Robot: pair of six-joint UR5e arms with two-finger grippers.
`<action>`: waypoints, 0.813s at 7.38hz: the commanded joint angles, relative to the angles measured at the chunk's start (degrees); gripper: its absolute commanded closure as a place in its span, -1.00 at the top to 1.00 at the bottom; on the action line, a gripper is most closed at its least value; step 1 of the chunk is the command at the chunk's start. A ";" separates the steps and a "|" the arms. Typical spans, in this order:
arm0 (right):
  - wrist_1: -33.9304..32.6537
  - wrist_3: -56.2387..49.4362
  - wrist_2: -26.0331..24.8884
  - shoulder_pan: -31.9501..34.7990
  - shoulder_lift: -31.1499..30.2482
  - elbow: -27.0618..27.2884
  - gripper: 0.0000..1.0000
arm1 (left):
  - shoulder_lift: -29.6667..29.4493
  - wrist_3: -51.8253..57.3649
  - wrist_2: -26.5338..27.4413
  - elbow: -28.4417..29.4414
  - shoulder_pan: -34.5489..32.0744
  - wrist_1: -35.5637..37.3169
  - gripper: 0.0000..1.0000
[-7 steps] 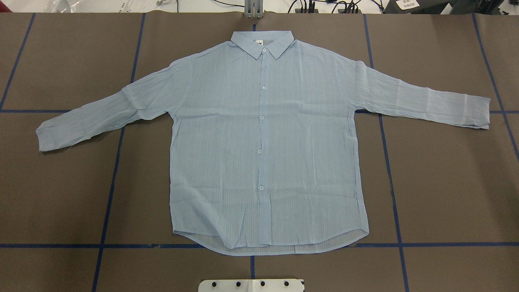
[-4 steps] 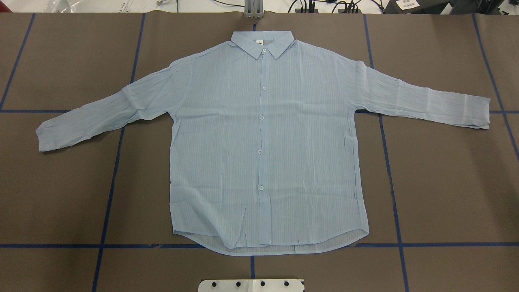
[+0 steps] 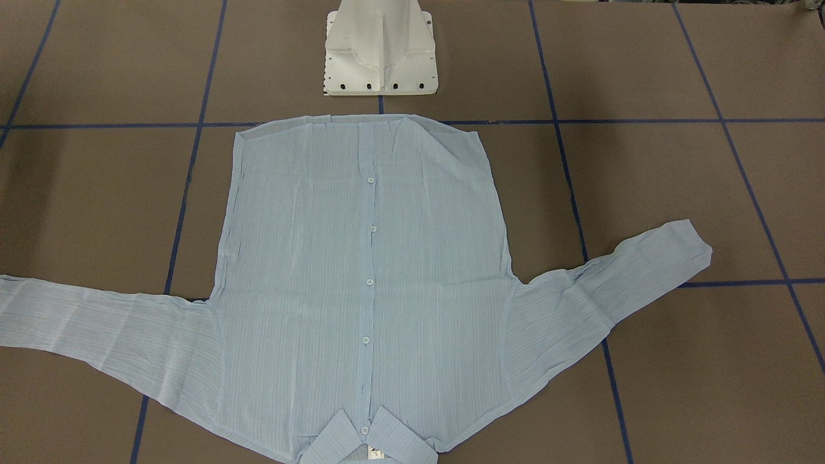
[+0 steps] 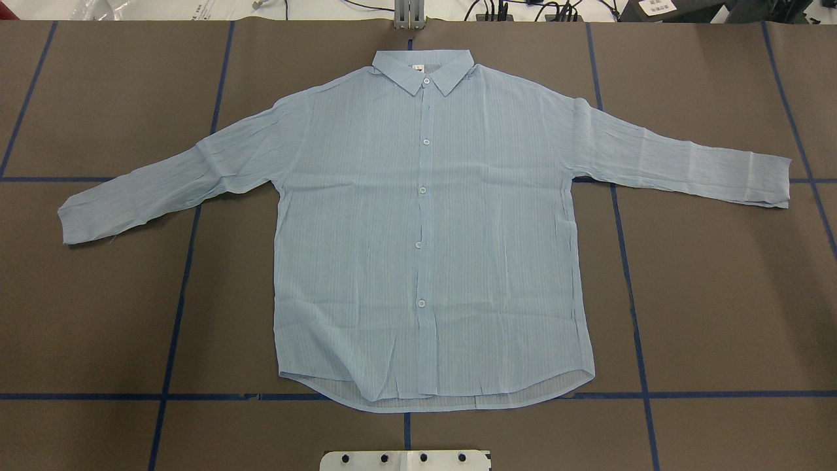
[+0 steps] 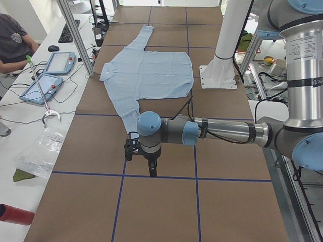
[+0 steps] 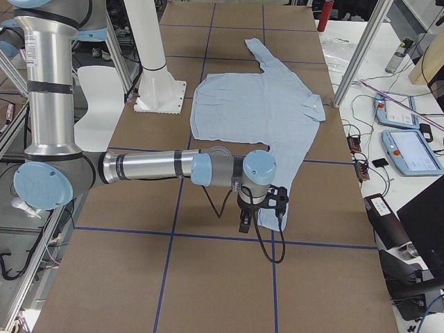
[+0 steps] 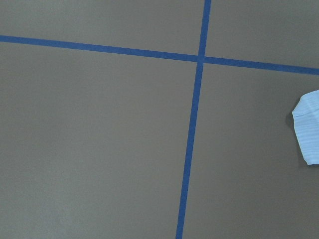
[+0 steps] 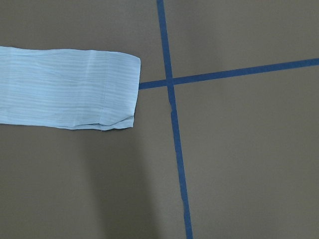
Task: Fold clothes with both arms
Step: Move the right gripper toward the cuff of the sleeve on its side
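- Hanging over the brown paper-covered table [image 5: 81, 151], the black left gripper [image 5: 151, 170] sits just past the near cuff and points down. It shows only in the left side view, so I cannot tell whether its jaws are apart or together.
- The black right gripper [image 6: 245, 223] hangs the same way, just past the other cuff, next to a blue tape line [image 6: 208, 236]. It shows only in the right side view, so its jaw state cannot be told either.
- Both grey-and-silver arms, left arm [image 5: 227, 132] and right arm [image 6: 146, 166], reach out level from the robot's side.
- The thin light-blue pinstriped button-up shirt [image 4: 366, 229] lies flat, front up and buttoned, in the middle of the table. Its sleeves are spread out to either side.
- The collar [image 4: 422, 69] is at the far edge, and the hem is nearest the white metal pedestal [image 3: 380, 58].
- The overhead view shows both cuffs whole. The front-facing view cuts one sleeve off at its left edge.
- Left wrist view: only a corner of the cuff [image 7: 308, 127] at the right edge, plus a tape cross.
- Right wrist view: the full sleeve end [image 8: 65, 89] lies flat, with its cuff beside a tape cross.
- The left side view alone shows a seated person [image 5: 12, 40] at a white bench with tablets.
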 commanded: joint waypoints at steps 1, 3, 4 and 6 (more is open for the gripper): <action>0.06 0.17 0.66 -0.54 0.50 1.22 1.00 | -0.49 -0.03 -0.10 -1.70 0.11 0.00 1.00; 5.58 1.83 1.36 -4.57 3.67 0.61 1.00 | -4.16 -0.55 -5.25 -2.41 0.20 0.71 1.00; 6.21 3.58 1.72 -6.68 3.84 0.44 1.00 | -5.05 -0.47 -7.38 -2.94 0.11 0.19 1.00; 10.22 3.86 1.28 -11.50 4.11 -0.97 1.00 | -6.19 -0.38 -6.96 -2.76 0.37 -0.78 1.00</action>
